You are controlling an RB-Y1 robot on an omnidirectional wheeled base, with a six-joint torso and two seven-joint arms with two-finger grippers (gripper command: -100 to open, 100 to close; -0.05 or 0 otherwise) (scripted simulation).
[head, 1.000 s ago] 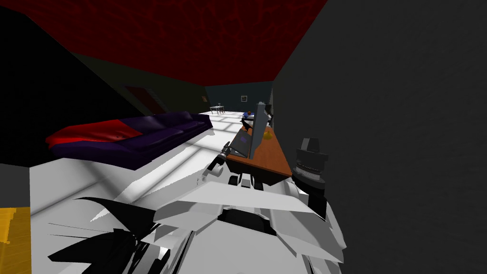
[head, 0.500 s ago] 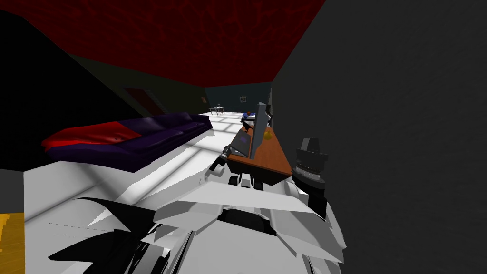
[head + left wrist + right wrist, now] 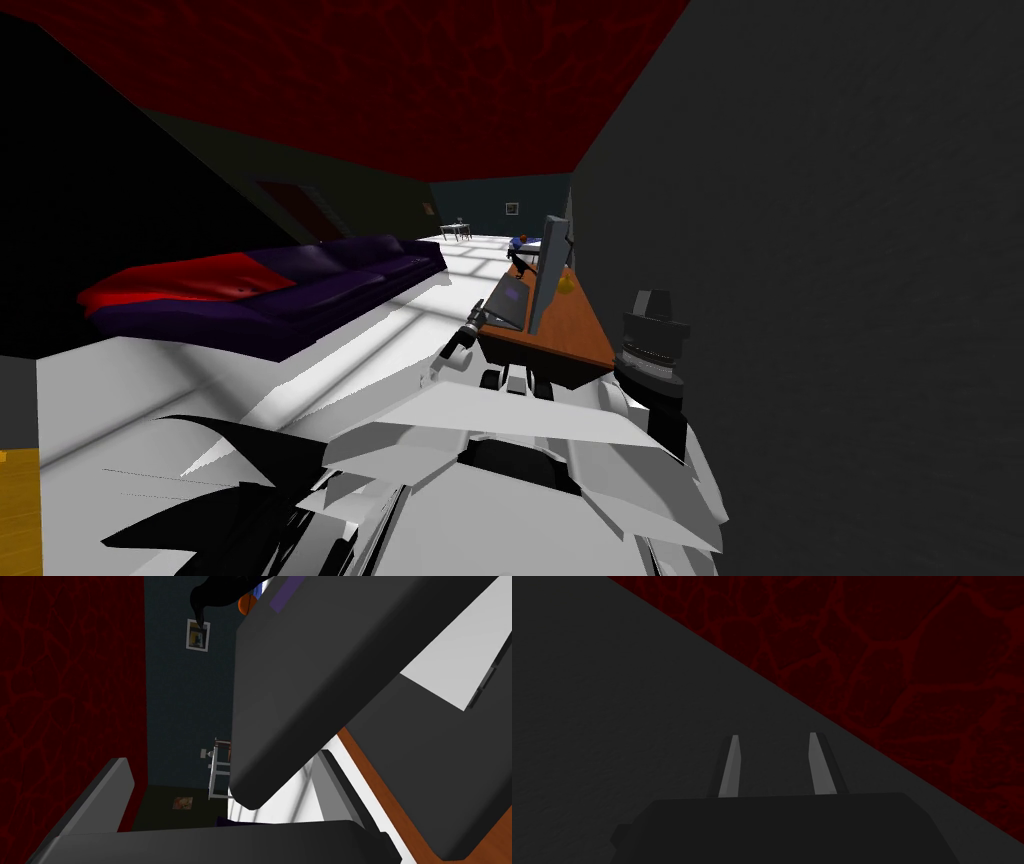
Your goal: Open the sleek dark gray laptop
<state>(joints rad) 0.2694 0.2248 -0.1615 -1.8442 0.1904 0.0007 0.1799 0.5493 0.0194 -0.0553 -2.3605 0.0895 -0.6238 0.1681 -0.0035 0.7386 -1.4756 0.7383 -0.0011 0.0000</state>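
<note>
The dark grey laptop [image 3: 535, 280] stands on a brown desk [image 3: 575, 335] by the right wall, with its lid, which carries a purple patch [image 3: 508, 298], partly raised over the base. My left gripper [image 3: 472, 322] is at the laptop's near edge. In the left wrist view a dark laptop panel [image 3: 310, 676] has one corner between the wide-apart fingers of the left gripper [image 3: 223, 758], which is open and not pressing it. My right gripper [image 3: 773, 736] points at the wall, its fingers apart with nothing between them.
A purple sofa [image 3: 300, 285] with a red throw lies across the white floor to the left. A yellow object [image 3: 565, 285] and a black one [image 3: 520, 262] sit further along the desk. A small table [image 3: 457, 230] stands at the far end. The dark wall [image 3: 800, 250] is close on my right.
The tall grey panel on the desk appears slightly further right. My view has also shifted slightly, so the sofa sits further left.
</note>
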